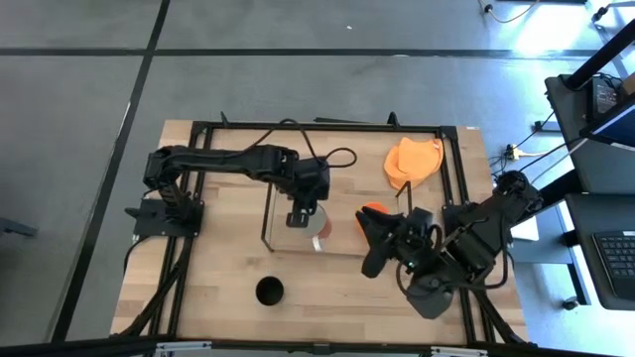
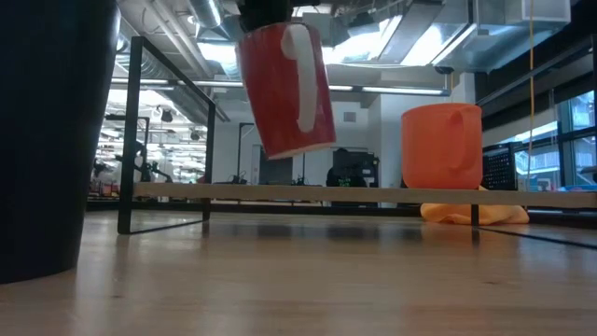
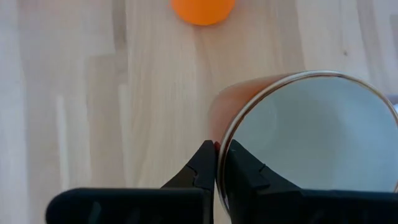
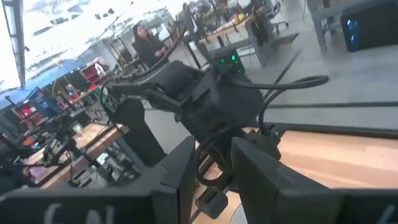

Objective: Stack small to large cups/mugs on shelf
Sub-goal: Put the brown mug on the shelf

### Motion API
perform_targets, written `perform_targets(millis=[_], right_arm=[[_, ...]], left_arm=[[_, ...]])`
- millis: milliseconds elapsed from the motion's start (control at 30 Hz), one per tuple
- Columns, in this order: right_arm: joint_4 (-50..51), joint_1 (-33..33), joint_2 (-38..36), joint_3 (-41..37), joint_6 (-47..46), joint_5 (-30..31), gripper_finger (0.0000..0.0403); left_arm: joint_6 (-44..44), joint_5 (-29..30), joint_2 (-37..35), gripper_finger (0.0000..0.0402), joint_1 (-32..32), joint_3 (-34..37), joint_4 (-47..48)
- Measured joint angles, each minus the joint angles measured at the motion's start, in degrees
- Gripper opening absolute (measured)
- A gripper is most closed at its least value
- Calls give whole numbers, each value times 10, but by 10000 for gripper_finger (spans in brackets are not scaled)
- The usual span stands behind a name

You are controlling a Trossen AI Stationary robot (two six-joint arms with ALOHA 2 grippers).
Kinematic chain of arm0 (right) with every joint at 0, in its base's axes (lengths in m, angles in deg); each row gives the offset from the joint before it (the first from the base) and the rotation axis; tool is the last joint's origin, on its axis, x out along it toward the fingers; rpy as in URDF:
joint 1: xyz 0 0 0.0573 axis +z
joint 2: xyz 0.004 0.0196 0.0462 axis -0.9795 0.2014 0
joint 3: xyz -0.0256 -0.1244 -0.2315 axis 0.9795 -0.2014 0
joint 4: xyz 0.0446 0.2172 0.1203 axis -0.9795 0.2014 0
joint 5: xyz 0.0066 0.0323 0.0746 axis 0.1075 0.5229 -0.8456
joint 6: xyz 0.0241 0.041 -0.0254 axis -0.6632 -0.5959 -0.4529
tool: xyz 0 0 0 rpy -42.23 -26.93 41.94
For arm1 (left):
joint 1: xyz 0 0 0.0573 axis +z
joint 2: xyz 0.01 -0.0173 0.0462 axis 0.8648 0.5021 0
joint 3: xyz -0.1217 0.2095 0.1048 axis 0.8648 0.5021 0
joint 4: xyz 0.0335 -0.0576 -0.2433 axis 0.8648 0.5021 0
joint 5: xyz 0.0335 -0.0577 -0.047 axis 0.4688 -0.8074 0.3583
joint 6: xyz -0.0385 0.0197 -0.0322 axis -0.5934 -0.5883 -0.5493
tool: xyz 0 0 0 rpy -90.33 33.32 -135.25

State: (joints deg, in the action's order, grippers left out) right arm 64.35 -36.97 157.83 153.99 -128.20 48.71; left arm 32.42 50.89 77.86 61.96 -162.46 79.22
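Note:
My left gripper (image 1: 301, 210) is shut on a red mug with a white inside and a white handle (image 2: 284, 86). It holds the mug in the air over the wire shelf (image 2: 136, 140). A bright orange mug (image 2: 443, 145) stands upright on the shelf's right part and also shows in the high view (image 1: 374, 210). A black cup (image 1: 269, 291) stands on the table near the front edge. My right gripper (image 1: 369, 248) is open and empty, just on the near side of the orange mug. My left gripper pinches the red mug's rim (image 3: 219, 148), with one finger (image 3: 203, 167) outside the wall and one finger (image 3: 241, 169) inside the hollow. The fingers come from above, pointing down. The mug hangs below them, tilted, its handle (image 2: 300, 75) toward the low camera, clear of the shelf.
An orange cloth (image 1: 412, 159) lies at the far right of the table, behind the shelf. The black table frame (image 1: 317, 126) runs around the edges. A bare wooden top (image 1: 218, 268) stretches along the near left. People and benches show in the room beyond.

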Motion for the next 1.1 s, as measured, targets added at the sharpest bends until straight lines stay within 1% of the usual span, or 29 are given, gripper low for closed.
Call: perform_targets(millis=[133,500,733,1100], right_arm=[[-2,-15,0,0,0,-30,106],[0,-46,0,0,1,-73,106],[3,-48,0,0,2,-73,106],[6,-48,0,0,2,-73,106]], left_arm=[[5,-24,1,10,5,0,8],[13,-20,1,10,30,0,4],[14,-25,16,10,43,0,8],[20,-27,25,10,43,0,9]])
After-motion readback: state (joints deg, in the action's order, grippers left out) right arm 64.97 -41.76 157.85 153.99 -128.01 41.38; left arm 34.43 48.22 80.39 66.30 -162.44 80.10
